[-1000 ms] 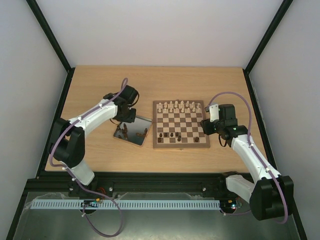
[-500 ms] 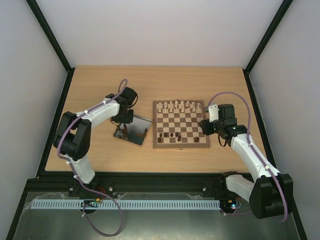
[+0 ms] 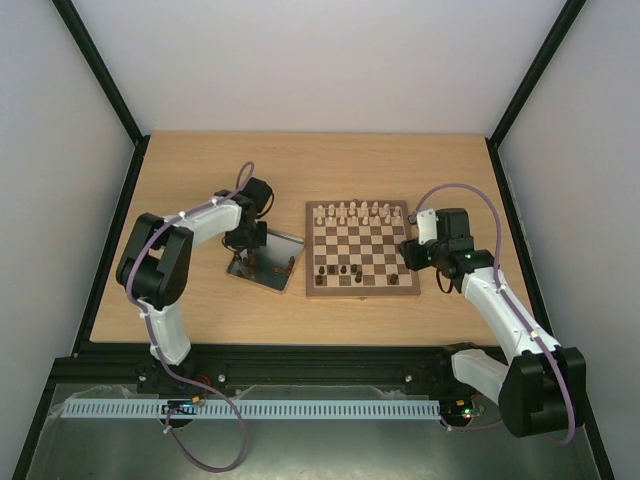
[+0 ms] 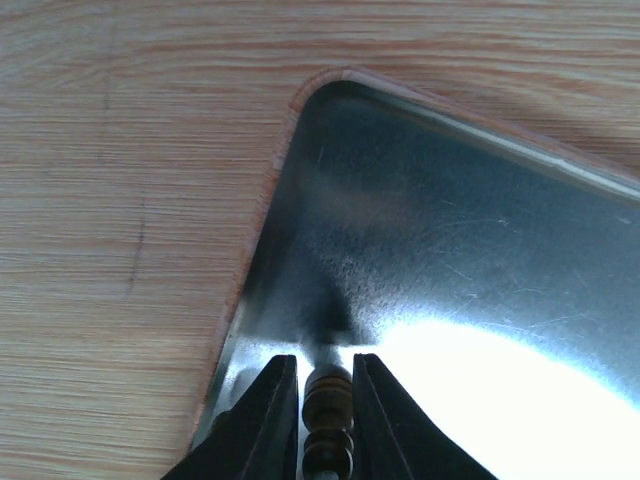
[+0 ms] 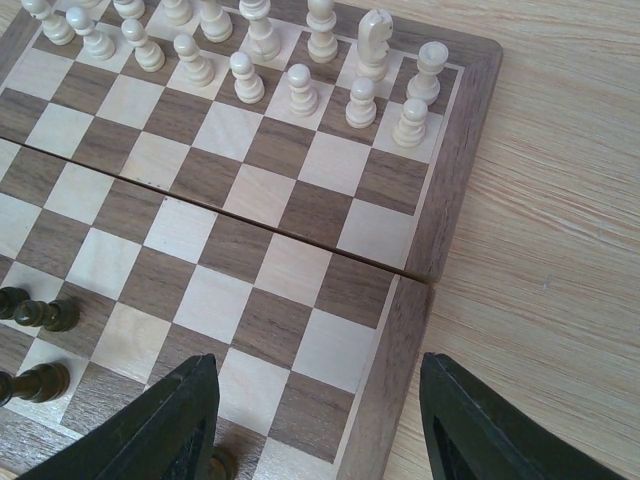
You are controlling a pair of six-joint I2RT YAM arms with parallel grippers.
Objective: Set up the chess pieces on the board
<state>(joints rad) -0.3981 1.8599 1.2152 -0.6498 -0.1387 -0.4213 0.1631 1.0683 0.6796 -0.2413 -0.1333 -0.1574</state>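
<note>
1. This is a robotics lab test cell: plain white panels (image 3: pixel 320 60) close it in, held by black frame posts (image 3: pixel 97 70).
2. A left arm (image 3: pixel 195 222) and a right arm (image 3: pixel 505 310) are bolted to a black rail (image 3: pixel 320 352), with purple cables (image 3: pixel 460 186) looping along them.
3. A slotted cable duct (image 3: pixel 250 409) runs below the rail.
4. The wooden tabletop (image 3: pixel 200 170) carries the board (image 3: pixel 362 252) and a metal tray (image 3: pixel 285 250).
</note>
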